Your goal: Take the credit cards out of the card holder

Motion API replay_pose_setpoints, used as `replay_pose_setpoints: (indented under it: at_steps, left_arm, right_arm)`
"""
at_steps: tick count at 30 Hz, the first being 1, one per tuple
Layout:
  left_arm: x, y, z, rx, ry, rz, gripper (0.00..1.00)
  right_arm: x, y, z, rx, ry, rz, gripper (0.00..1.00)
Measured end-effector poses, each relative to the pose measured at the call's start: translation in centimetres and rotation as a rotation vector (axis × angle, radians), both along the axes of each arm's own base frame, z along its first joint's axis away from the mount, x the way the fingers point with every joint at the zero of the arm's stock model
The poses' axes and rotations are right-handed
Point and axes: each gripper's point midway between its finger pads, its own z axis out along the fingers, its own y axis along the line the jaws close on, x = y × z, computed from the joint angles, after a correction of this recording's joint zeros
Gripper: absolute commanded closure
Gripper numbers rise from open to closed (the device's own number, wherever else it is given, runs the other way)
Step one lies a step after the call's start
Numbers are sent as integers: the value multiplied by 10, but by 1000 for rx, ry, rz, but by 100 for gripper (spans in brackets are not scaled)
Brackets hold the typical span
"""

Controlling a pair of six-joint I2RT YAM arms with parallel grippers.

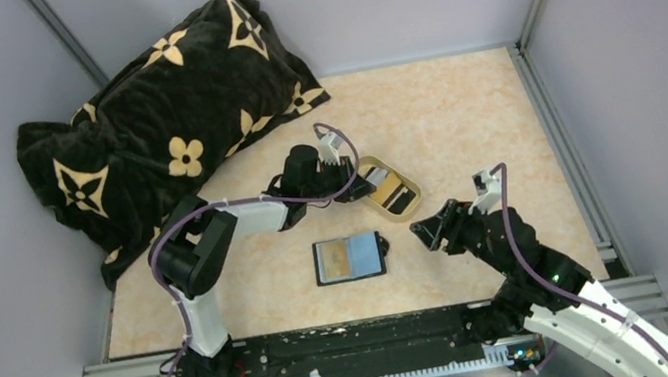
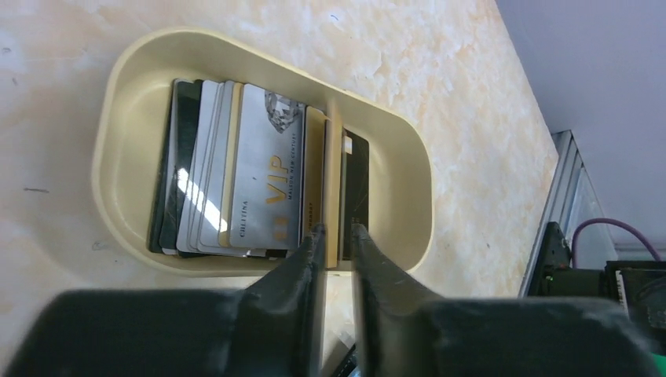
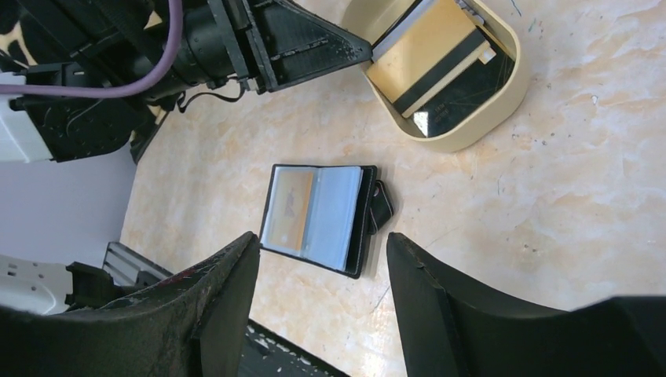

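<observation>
left gripper (image 2: 335, 239) flanked an upright card (image 2: 333, 173) over the tray (image 2: 402, 157), likely dropping it; clamped or loose, unclear. right gripper (image 3: 322, 239), fingers spread, hovered to the right of the card holder (image 3: 345, 212).

We find open table (image 1: 459, 108) around the card holder (image 1: 349, 258) on its near and left sides, right gripper (image 1: 425, 235) close on its right — left gripper (image 1: 359, 185) over the tray (image 1: 413, 204), pillow (image 1: 147, 117) filling our far-left corner.
</observation>
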Motion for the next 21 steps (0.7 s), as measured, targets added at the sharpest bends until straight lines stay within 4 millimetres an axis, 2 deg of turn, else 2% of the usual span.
replay_pose_setpoints:
  at_steps: [1, 4, 8, 10, 13, 15, 16, 19, 21]
  left_arm:
    - [1, 0, 1, -2, -4, 6, 53]
    - [4, 1, 2, 0, -9, 24, 35]
    - [3, 9, 16, 2, -38, 52, 35]
    - [4, 16, 36, 7, -78, 80, 36]
    - [5, 28, 70, 4, -144, 128, 37]
    - [3, 39, 89, 1, -181, 167, 45]
    - [-1, 46, 94, 4, -189, 183, 53]
    - [-17, 68, 85, 39, -174, 222, 76]
    - [-31, 84, 63, 87, -133, 238, 96]
  right_arm:
    - [0, 1, -2, -1, 3, 4, 38]
    - [-1, 4, -10, -11, 20, 20, 38]
    - [-2, 17, -19, -31, 22, 93, 38]
    - [-2, 25, -25, -52, 29, 139, 49]
    - [-1, 38, -36, -87, 52, 210, 75]
    - [1, 49, -46, -107, 81, 253, 94]
    - [2, 53, -49, -114, 87, 272, 100]
    - [8, 69, -66, -128, 132, 317, 100]
    - [10, 77, -81, -153, 172, 340, 100]
